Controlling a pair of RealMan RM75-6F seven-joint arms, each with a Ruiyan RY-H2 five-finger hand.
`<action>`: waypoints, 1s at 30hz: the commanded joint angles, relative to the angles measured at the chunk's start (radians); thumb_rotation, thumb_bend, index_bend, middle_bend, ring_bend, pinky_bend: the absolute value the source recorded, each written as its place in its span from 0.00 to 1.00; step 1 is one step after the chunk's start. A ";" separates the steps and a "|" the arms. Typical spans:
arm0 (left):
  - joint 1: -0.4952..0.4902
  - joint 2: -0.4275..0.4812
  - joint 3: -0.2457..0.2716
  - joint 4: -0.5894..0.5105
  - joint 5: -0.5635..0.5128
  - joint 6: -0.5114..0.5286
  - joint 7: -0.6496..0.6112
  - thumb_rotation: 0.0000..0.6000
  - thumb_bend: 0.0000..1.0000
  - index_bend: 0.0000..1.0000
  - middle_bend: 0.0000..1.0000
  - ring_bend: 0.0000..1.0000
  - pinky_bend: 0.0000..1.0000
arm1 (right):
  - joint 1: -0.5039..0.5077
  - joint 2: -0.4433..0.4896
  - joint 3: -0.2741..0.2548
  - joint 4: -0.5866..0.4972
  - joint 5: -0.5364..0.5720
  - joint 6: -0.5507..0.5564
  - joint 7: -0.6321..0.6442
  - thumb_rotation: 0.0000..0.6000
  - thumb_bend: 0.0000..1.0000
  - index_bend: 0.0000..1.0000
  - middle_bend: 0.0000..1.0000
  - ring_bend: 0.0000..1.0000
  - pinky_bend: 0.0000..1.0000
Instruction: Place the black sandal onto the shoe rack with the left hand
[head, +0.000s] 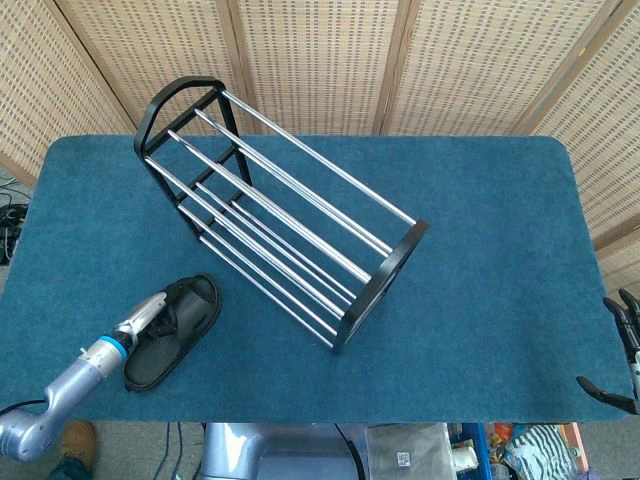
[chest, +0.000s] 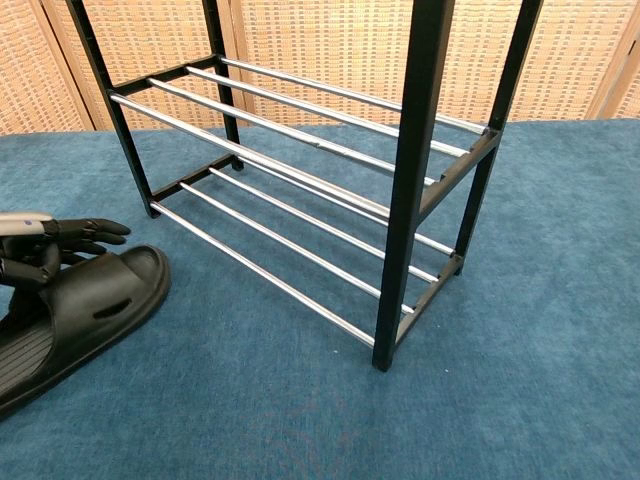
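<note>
The black sandal (head: 182, 325) (chest: 95, 312) lies flat on the blue table, just left of the shoe rack's low front rails. My left hand (head: 158, 312) (chest: 48, 252) rests against the sandal's strap from the left, its fingers along the strap's left side and nothing visibly clasped. The black shoe rack (head: 285, 215) (chest: 415, 190), with chrome rails on three tiers, stands diagonally across the table's middle. My right hand (head: 622, 372) hangs at the table's lower right corner, fingers apart and empty, and shows only in the head view.
The blue felt table (head: 480, 250) ends at a front edge close below the sandal. Woven screen panels (head: 320, 60) close off the back. Clutter lies on the floor (head: 430, 455) beneath the front edge.
</note>
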 joint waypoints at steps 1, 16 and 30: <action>-0.020 0.028 0.063 -0.069 0.149 0.018 -0.008 1.00 1.00 0.00 0.00 0.00 0.00 | 0.000 0.000 0.000 0.000 -0.001 0.000 0.000 1.00 0.00 0.00 0.00 0.00 0.00; 0.144 0.106 0.130 -0.162 0.190 0.350 0.415 1.00 0.12 0.00 0.00 0.00 0.00 | -0.002 0.002 -0.005 -0.002 -0.011 0.000 0.001 1.00 0.00 0.00 0.00 0.00 0.00; 0.327 0.042 0.172 -0.166 0.012 0.547 0.656 1.00 0.12 0.00 0.00 0.00 0.00 | -0.009 0.008 -0.015 -0.003 -0.038 0.014 0.016 1.00 0.00 0.00 0.00 0.00 0.00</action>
